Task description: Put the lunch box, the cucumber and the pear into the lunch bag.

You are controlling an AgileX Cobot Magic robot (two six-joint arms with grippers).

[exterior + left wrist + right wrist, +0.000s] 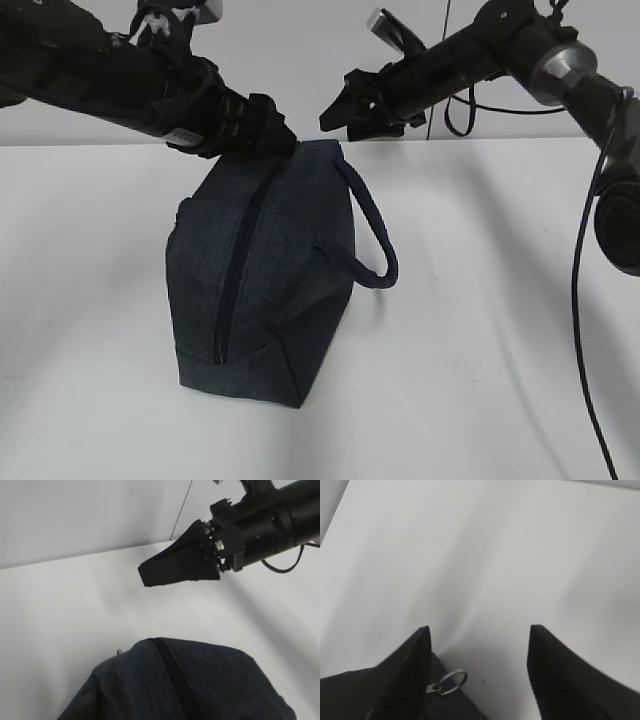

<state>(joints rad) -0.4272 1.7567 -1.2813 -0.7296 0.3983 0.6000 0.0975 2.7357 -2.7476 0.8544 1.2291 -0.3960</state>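
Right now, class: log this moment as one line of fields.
lunch bag: standing on table, zipper closed | right end effector: open above ring pull | left end effector: at bag's far end | food items: not visible

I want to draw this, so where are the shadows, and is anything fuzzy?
Exterior view: the lunch bag is fairly sharp and casts a soft shadow to its right on the table. Left wrist view: the bag fabric is blurry up close. Right wrist view: the jaws are fuzzy dark shapes; the silver ring pull glints.

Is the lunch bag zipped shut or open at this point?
Shut. The lunch bag stands upright with its zipper running closed along the whole visible length; no gap shows, and nothing of its contents can be seen.
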